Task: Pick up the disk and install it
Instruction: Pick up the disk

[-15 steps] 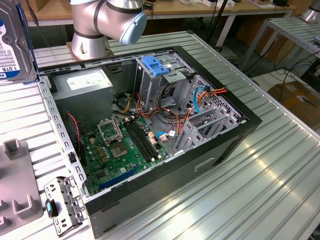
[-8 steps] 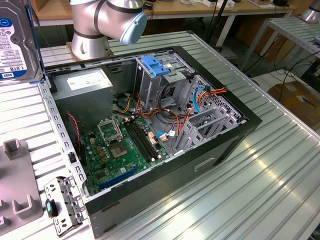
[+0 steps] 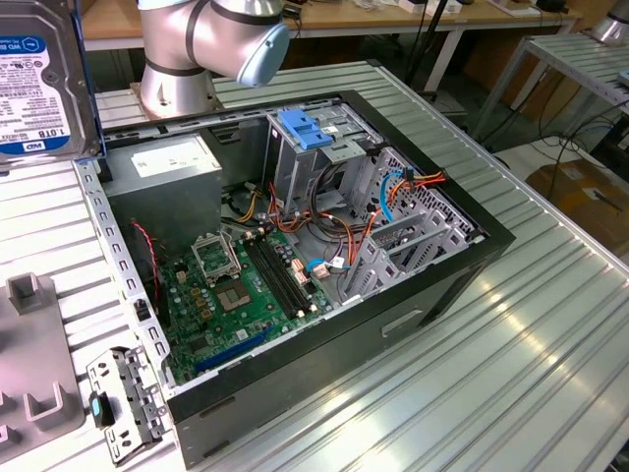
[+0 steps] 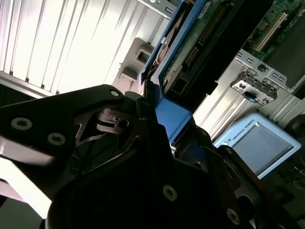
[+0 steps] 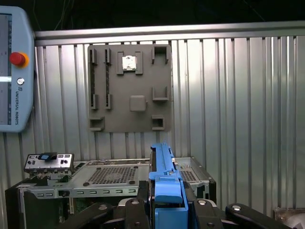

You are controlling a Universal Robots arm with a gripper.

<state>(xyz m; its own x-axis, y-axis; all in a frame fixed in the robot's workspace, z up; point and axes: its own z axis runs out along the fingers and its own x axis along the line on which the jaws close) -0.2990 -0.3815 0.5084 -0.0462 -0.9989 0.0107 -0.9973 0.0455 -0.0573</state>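
Observation:
The disk [image 3: 37,79] hangs in the air at the exterior view's upper left, above the table beside the open computer case [image 3: 423,295]. Its label side faces the camera and a blue rail runs along its edge. In the first wrist view the disk [image 5: 164,183] is seen edge-on with its blue rail uppermost, and my gripper [image 5: 164,205] is shut on it from both sides. In the second wrist view the disk [image 4: 190,45] rises from between the black fingers [image 4: 119,124] of the gripper [image 4: 164,126].
The case holds a green motherboard [image 3: 236,285] and a metal drive cage [image 3: 295,172] topped by a light blue latch plate [image 3: 310,130]. A grey fixture plate [image 5: 129,88], a small metal bracket [image 3: 123,398] and a teach pendant [image 5: 14,71] lie on the ribbed table [image 3: 531,334].

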